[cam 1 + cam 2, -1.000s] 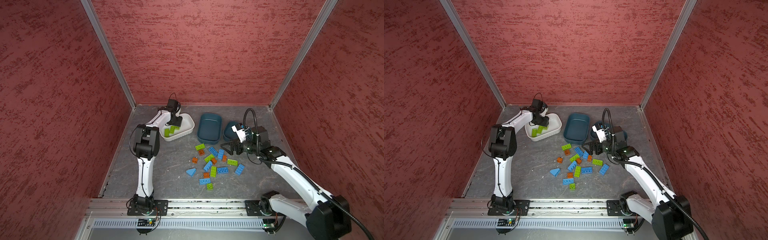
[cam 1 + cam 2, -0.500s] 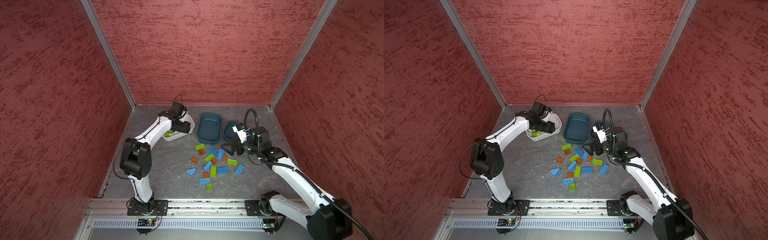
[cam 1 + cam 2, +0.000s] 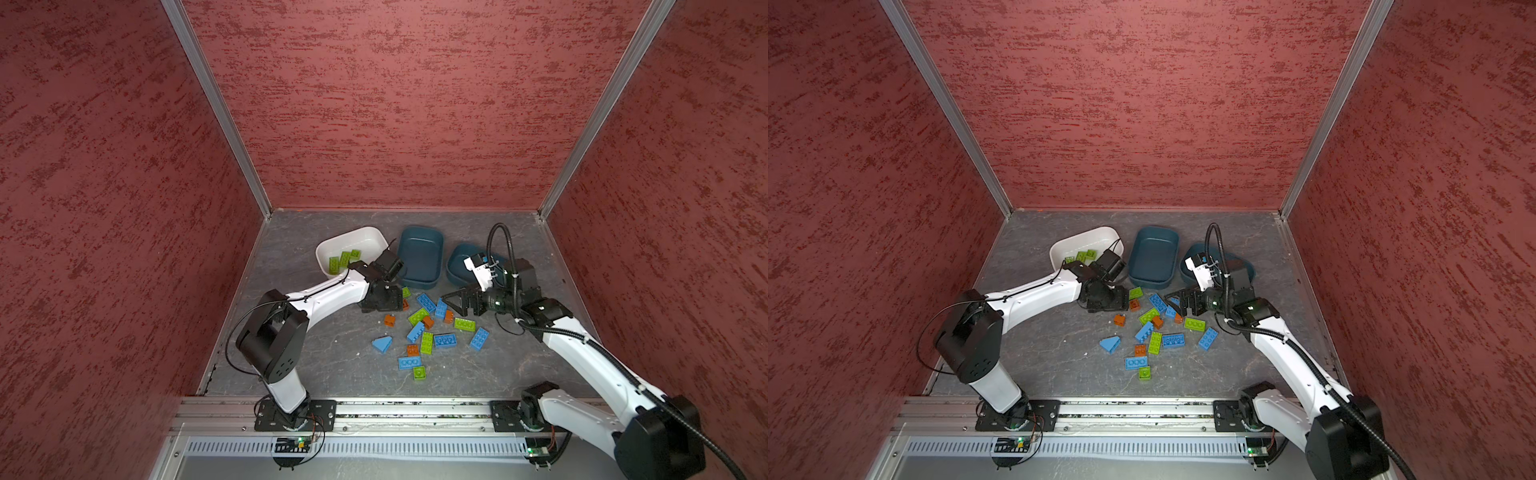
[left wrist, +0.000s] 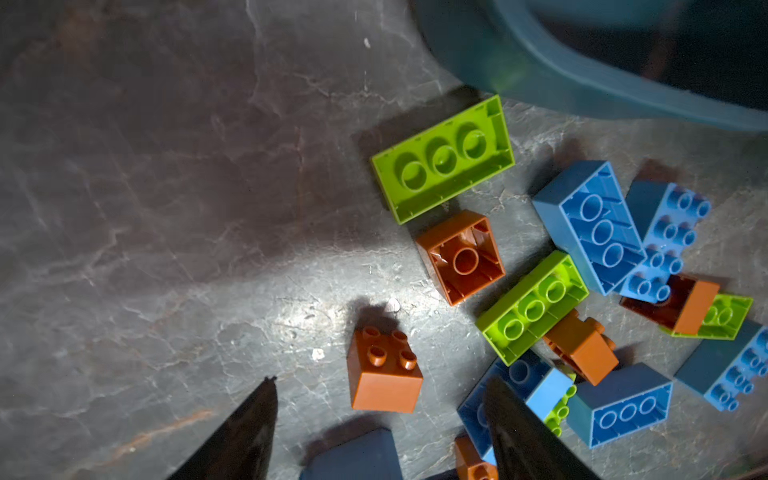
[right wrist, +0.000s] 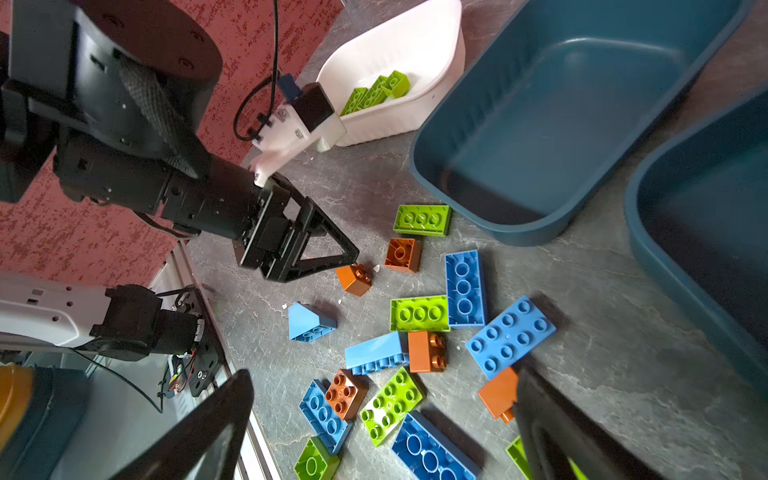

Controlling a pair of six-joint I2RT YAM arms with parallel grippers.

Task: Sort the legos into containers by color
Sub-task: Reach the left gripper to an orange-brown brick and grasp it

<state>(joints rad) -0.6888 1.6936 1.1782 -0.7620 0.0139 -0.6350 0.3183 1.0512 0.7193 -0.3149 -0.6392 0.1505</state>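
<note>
Grey tabletop (image 3: pixel 332 353) with three containers (image 3: pixel 419 259) and scattered legos (image 3: pixel 444 340)

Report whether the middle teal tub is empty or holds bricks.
Empty: the middle teal tub shows a bare floor in the right wrist view.

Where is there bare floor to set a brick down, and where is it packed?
Free: the grey patch between the left arm and the blue wedge; the strip between the brick pile and the front rail; the empty middle teal tub. Packed: that pile, right before the teal tub.
</note>
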